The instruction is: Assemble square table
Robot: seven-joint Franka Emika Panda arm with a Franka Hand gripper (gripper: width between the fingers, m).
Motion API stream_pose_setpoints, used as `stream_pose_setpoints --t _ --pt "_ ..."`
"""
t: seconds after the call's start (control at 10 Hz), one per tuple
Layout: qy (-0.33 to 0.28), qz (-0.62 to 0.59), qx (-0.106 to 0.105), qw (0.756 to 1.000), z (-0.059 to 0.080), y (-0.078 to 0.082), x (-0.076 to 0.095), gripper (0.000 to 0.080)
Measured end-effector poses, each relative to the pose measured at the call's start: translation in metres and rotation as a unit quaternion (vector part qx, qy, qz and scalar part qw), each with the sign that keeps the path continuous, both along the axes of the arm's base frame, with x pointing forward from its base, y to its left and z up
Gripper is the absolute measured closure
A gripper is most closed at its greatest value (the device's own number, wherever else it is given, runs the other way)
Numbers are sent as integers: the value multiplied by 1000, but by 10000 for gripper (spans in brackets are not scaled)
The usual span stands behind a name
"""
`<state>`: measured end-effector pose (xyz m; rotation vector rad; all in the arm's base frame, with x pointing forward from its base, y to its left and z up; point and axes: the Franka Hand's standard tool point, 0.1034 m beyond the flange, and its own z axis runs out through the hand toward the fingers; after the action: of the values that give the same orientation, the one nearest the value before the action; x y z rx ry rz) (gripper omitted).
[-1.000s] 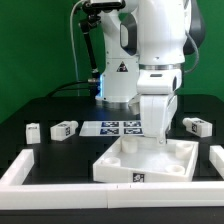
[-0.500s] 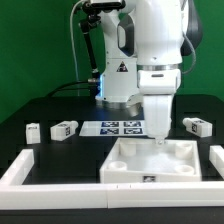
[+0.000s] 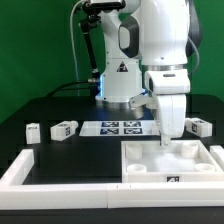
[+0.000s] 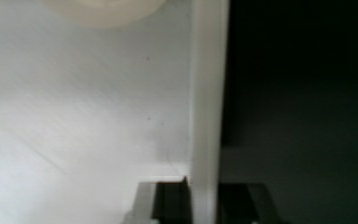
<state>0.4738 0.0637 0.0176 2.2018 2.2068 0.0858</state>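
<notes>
The white square table top (image 3: 148, 164) lies tray-side up at the front, toward the exterior view's right, against the front rail. My gripper (image 3: 166, 139) reaches straight down onto its far rim and is shut on that rim. In the wrist view the rim (image 4: 208, 100) runs as a narrow white strip between my two dark fingers (image 4: 167, 205), and the gripper (image 4: 206, 204) is closed on it; a round corner socket (image 4: 105, 8) shows beyond. Three short white legs lie on the black table: two at the left (image 3: 33, 132) (image 3: 64, 128), one at the right (image 3: 197, 126).
The marker board (image 3: 120, 127) lies flat behind the top, in front of the arm's base. White border rails run along the left (image 3: 18, 170) and the front (image 3: 100, 193), and one stands at the right (image 3: 216, 152).
The table top has slid toward the exterior view's right and turned square with the front rail, with my gripper moving along, still shut on its rim. The legs have not moved.
</notes>
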Motion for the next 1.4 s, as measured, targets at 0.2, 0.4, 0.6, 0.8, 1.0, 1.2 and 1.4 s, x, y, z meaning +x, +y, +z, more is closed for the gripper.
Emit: stream_pose_setpoints --t 0.2,0.4,0.6,0.8,1.0,1.2,1.4 --pt "-9 17 2 1000 0 4 11 742" --pt "5 22 -3 1000 0 10 21 742" --pt "13 14 -6 1000 0 12 21 742" --pt "13 10 -6 1000 0 11 20 742" --pt "14 10 -6 1000 0 11 20 562" --pt "14 10 -6 1000 -1 11 20 426" --pt "14 10 -6 1000 -1 11 20 177"
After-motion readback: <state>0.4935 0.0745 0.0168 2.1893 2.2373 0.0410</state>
